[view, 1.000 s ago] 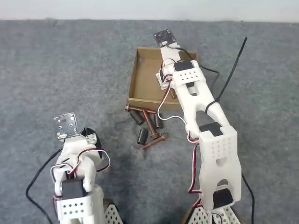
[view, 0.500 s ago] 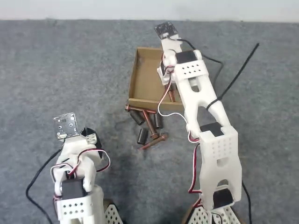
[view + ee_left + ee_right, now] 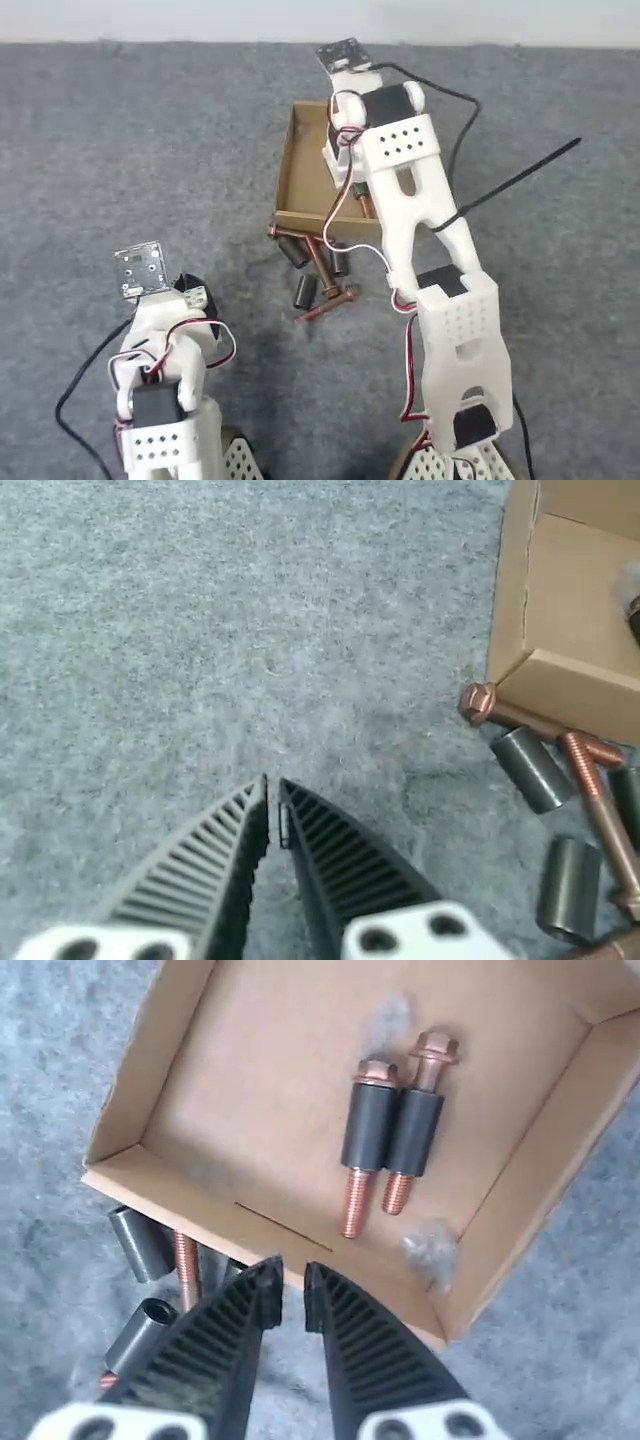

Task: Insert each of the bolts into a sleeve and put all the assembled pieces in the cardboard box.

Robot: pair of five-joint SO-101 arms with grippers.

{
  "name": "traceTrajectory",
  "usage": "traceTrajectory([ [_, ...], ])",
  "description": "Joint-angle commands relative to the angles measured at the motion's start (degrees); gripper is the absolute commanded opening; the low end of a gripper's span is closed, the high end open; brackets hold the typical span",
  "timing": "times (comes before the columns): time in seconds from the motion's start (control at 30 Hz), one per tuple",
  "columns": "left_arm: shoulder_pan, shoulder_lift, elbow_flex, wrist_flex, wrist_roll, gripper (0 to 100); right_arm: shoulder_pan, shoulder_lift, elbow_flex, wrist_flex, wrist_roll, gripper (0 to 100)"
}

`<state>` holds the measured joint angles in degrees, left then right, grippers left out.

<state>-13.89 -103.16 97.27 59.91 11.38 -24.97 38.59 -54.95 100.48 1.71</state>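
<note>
The cardboard box (image 3: 150,1070) holds two assembled pieces, dark sleeves on copper bolts (image 3: 368,1125) (image 3: 415,1130), lying side by side. My right gripper (image 3: 292,1265) hangs above the box's near wall, shut with nothing in it. In the high view the right arm (image 3: 400,160) stretches over the box (image 3: 285,165). Loose copper bolts (image 3: 325,262) and dark sleeves (image 3: 304,291) lie in a pile just in front of the box. My left gripper (image 3: 272,780) is shut and empty over bare carpet, well to the left of a bolt (image 3: 520,715) and a sleeve (image 3: 530,770).
Grey carpet covers the whole table. The left arm (image 3: 160,350) sits folded at the front left. A black cable (image 3: 520,175) trails off the right arm toward the back right. Bits of fluff (image 3: 430,1250) lie inside the box.
The right arm has risen and turned a little over the box, its cable swinging with it. The left arm has stayed still.
</note>
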Motion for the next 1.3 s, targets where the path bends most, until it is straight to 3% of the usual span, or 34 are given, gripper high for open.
traceTrajectory([
  [0.0,-0.26,-1.14,-0.75,0.35,-0.70,1,-2.68,-8.57,3.78,2.51,-1.05,0.6],
  [0.43,-0.26,-1.14,-0.75,0.35,-0.70,1,-12.26,-29.49,24.70,2.24,-0.88,0.6],
  [0.73,-0.26,-1.14,-0.75,0.35,-0.70,1,-18.51,-33.10,36.22,1.01,-0.88,0.6],
  [0.93,-0.26,-1.14,-0.75,0.35,-0.70,1,-18.59,-33.10,45.71,-9.19,-0.70,0.9],
  [1.13,-0.26,-1.14,-0.75,0.35,-0.70,1,-18.77,-33.10,54.68,-21.32,3.69,14.4],
  [1.27,-0.26,-1.14,-0.75,0.35,-0.70,1,-18.77,-33.10,57.41,-28.53,3.87,11.2],
])
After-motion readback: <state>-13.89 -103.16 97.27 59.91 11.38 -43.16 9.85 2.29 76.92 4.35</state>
